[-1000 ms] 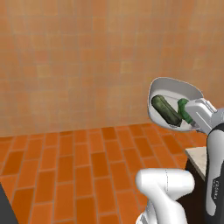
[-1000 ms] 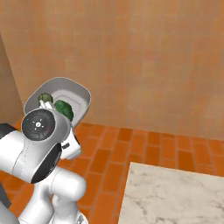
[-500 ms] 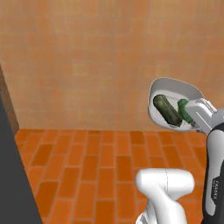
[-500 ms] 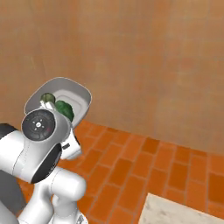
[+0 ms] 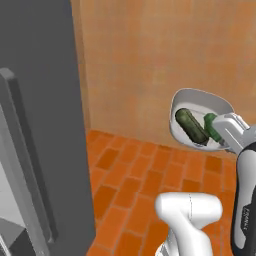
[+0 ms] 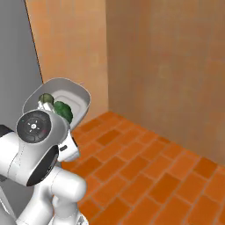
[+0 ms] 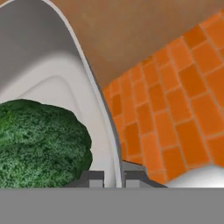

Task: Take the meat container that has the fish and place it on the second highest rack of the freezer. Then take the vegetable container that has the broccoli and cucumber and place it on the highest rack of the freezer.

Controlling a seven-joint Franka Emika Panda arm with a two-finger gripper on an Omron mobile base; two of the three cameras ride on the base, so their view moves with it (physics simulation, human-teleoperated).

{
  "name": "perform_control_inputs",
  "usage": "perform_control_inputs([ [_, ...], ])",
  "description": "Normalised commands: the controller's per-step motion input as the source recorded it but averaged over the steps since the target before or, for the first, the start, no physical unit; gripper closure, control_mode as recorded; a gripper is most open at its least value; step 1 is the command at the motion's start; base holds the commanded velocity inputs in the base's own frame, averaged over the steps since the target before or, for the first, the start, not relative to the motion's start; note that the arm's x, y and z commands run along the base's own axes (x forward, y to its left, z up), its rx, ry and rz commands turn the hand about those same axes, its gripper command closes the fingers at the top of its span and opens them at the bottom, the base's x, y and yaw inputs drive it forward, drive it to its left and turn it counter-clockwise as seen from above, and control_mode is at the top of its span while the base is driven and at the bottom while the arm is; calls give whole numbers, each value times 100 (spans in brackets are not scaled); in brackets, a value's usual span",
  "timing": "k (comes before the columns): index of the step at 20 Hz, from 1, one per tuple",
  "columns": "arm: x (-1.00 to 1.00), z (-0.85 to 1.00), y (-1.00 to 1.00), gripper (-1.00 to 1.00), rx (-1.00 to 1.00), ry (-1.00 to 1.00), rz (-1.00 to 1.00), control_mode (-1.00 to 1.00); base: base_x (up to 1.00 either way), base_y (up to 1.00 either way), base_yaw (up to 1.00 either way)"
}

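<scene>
The floor [image 5: 150,175] was orange-red brick tile laid in staggered rows, running back to the tan walls. The grey freezer [image 5: 45,125] stood on it at the left. The robot's white base [image 5: 187,215] stood on it nearest the viewer.

Glossy white rounded arm [image 5: 187,212] shells, dark grey joint bands. Round dark cap [image 6: 33,127] with concentric rings and small screws. Tiny lettering along the black forearm [image 5: 245,212] segment.

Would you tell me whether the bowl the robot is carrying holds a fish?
No, the left base view shows the vegetable container holding a dark green cucumber and the broccoli, with no fish in it.
</scene>
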Motion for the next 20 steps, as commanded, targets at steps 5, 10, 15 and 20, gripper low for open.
perform_control_inputs([
  [5, 0, 0, 0, 100, 0, 0, 0, 100, 66, -62, 68],
  [10, 0, 0, 0, 100, 0, 0, 0, 100, 1, -65, 66],
  [15, 0, 0, 0, 100, 0, 0, 0, 100, 5, -18, 73],
  [20, 0, 0, 0, 100, 0, 0, 0, 100, 0, -29, 81],
])
